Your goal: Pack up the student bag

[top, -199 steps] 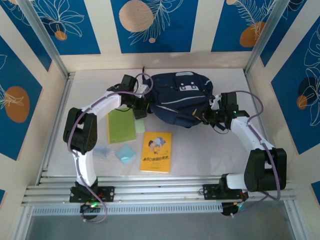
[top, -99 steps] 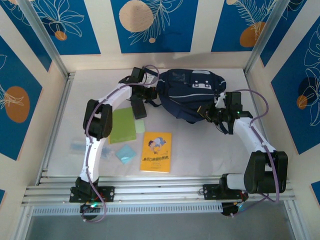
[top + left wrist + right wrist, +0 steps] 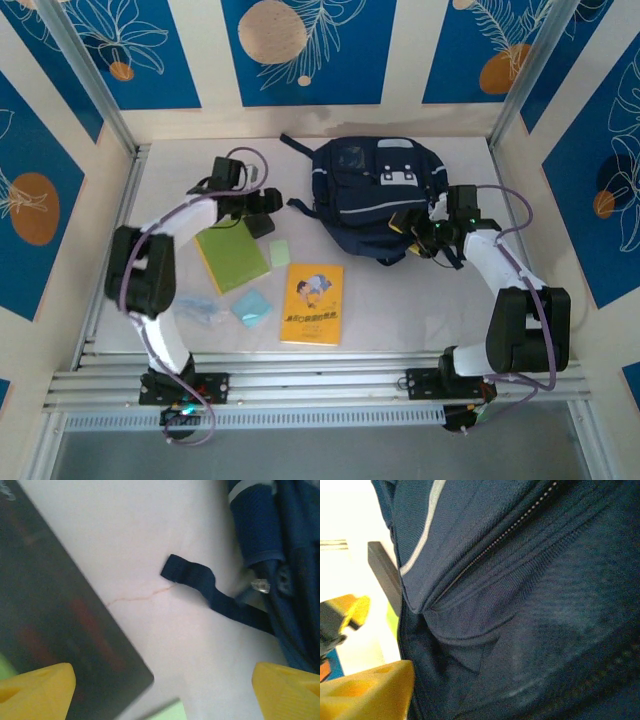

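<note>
The student bag (image 3: 372, 190) lies flat on the table (image 3: 400, 300), close to the far edge and right of centre. Its front panel faces up, showing pale stripes and a small grey-white patch. One loose strap end (image 3: 189, 573) trails from the bag's left side and rests flat on the table.

The left gripper (image 3: 161, 692) hovers just left of the bag, above this strap end. Its jaws are spread wide and released, with nothing between the yellow fingertips (image 3: 35, 690).

The right gripper (image 3: 412, 228) is positioned at the near-right edge of the bag. In the right wrist view, bag fabric and a zip line lie directly in front of the camera. One yellow fingertip (image 3: 370, 692) is visible and the other is covered by fabric. This claw is released.

A black flat item (image 3: 262, 226) lies just beside the left gripper. A green book (image 3: 235, 257) lies next to it, toward the near-left. A yellow children's book (image 3: 312, 303) lies near the front edge at centre, with a light blue packet (image 3: 250, 307) to its left.
</note>
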Controlling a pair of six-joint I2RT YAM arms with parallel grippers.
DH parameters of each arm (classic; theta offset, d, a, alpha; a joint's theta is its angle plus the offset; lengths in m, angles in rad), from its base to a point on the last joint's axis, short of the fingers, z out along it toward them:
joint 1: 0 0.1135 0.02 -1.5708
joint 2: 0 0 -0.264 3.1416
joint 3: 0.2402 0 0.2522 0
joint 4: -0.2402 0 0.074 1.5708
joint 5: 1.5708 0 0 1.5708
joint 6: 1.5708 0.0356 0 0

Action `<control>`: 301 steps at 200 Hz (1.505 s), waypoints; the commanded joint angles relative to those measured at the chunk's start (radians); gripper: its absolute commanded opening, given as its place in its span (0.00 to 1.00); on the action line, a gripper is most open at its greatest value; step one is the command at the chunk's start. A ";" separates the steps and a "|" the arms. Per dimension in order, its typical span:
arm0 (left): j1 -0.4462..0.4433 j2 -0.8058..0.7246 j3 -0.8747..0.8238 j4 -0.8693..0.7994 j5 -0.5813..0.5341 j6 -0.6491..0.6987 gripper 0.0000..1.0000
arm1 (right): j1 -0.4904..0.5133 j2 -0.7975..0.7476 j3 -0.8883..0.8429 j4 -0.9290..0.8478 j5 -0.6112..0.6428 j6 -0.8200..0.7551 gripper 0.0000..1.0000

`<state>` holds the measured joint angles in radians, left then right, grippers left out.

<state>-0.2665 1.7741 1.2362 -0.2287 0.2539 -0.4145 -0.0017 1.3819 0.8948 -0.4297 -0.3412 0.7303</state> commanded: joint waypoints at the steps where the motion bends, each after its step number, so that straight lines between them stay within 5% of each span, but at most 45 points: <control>1: -0.022 -0.169 -0.159 0.137 -0.026 -0.089 0.91 | 0.027 -0.071 0.059 -0.151 0.079 -0.026 0.79; 57: -0.124 -0.422 -0.370 -0.011 -0.042 -0.098 0.90 | 0.237 -0.178 0.059 -0.383 0.323 -0.038 0.81; 96: -0.262 -0.486 -0.452 -0.080 -0.048 -0.124 0.87 | 0.474 -0.156 -0.015 -0.250 0.307 0.075 0.80; 136: -0.372 -0.484 -0.533 -0.064 -0.069 -0.197 0.77 | 0.607 -0.008 -0.056 -0.069 0.282 0.093 0.76; 249: -0.468 -0.299 -0.586 0.029 -0.031 -0.223 0.60 | 0.690 0.258 -0.016 0.047 0.195 0.087 0.56; 301: -0.474 -0.276 -0.590 0.031 -0.030 -0.238 0.52 | 0.716 0.159 -0.011 0.128 0.111 0.129 0.41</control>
<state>-0.7204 1.4620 0.6609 -0.2241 0.1963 -0.6327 0.6971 1.6131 0.8608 -0.3523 -0.1555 0.8303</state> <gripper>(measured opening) 0.534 0.431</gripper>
